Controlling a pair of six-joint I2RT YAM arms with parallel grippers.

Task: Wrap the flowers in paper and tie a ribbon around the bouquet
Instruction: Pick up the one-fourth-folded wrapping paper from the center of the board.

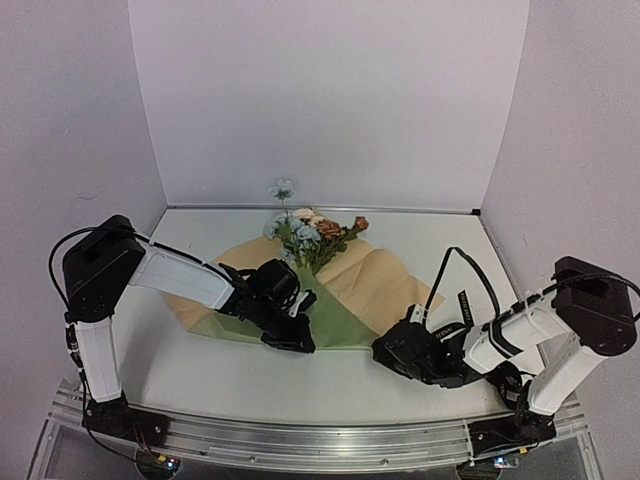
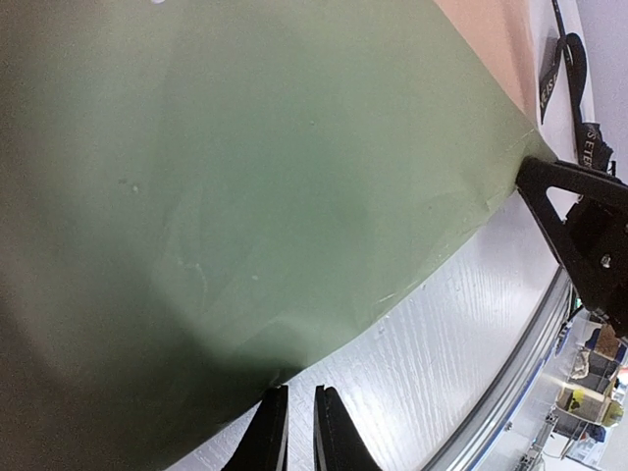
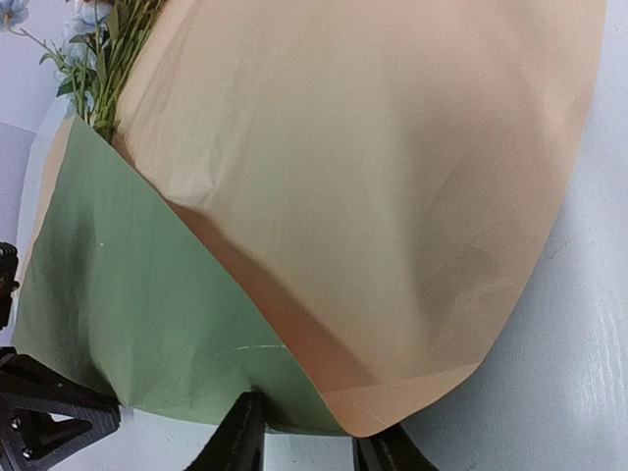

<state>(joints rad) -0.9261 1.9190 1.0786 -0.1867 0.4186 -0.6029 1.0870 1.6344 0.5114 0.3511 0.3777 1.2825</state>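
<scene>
The paper (image 1: 335, 315) lies spread on the table, tan face up, with the near side folded up over it, showing olive-green. The flowers (image 1: 312, 232) lie on its far end, blooms toward the back wall. My left gripper (image 1: 300, 340) rests at the green flap's near edge (image 2: 245, 177). In the left wrist view its jaws (image 2: 299, 391) are nearly shut, a thin slit between them, one tip touching the paper's edge. My right gripper (image 1: 385, 350) is open, and its fingers (image 3: 306, 422) straddle the near corner where the green flap overlaps the tan. The black ribbon (image 1: 462, 302) hangs by the right wrist.
The white back wall stands just behind the blooms (image 3: 98, 59). The aluminium rail (image 1: 320, 440) runs along the table's near edge. In the left wrist view the right gripper (image 2: 579, 226) sits close by, the lettered ribbon (image 2: 589, 142) beyond it.
</scene>
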